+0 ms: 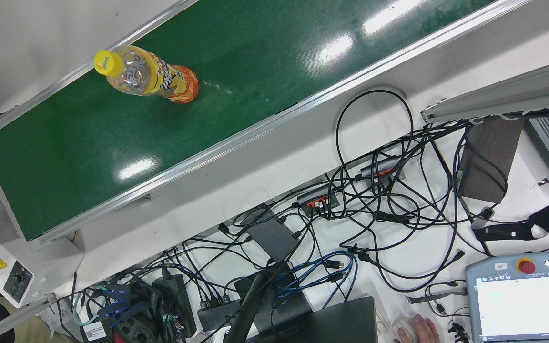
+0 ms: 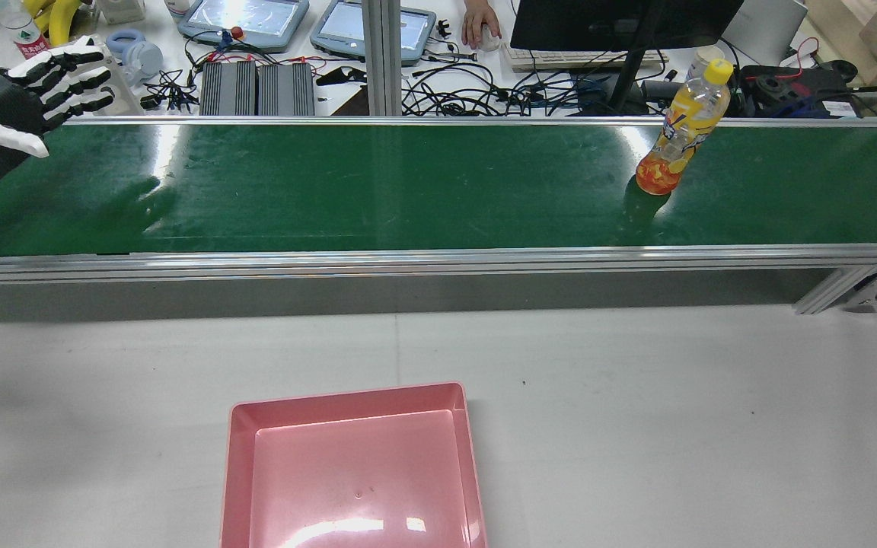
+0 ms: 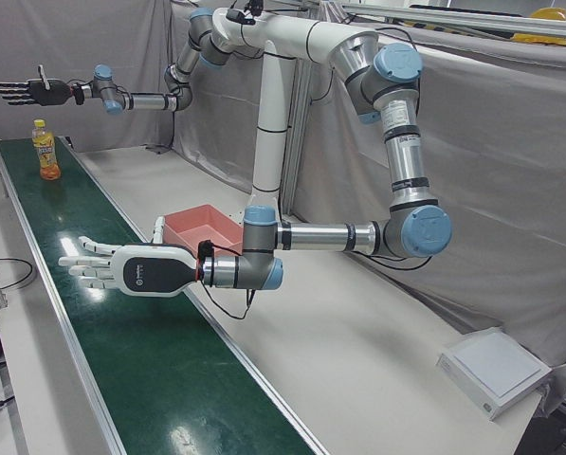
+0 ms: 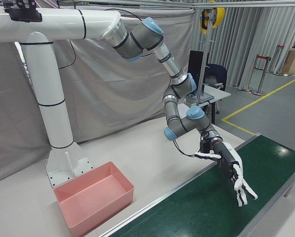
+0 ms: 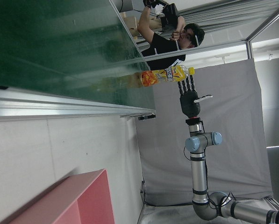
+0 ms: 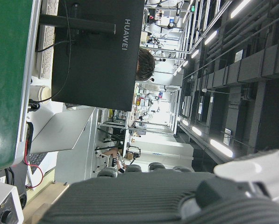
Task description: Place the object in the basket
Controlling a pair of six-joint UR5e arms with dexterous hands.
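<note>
On the green belt [image 2: 408,190], well beyond the reach of the left hand's fingers [image 2: 65,76], the bottle [image 2: 678,129] is standing upright with its yellow cap on top. The left hand [image 2: 20,95] is hovering over the opposite end of the belt with its fingers spread and extended, gripping nothing. In the left-front view, this hand [image 3: 121,270] is held on edge, thumb up, well above the belt surface, fingertips pointing across the belt toward the left of the picture. The right hand [image 3: 31,92] is hanging in the air near the bottle, higher than the cap, with its fingers stretched out straight and released; no finger is touching the bottle. In the left hand view, the right hand's fingers [image 5: 188,86] are pointing toward the bottle's cap end, close by but apart from it. The pink basket [image 2: 343,396] is sitting on the white table, nearer to the left hand's fingers than to the bottle.
</note>
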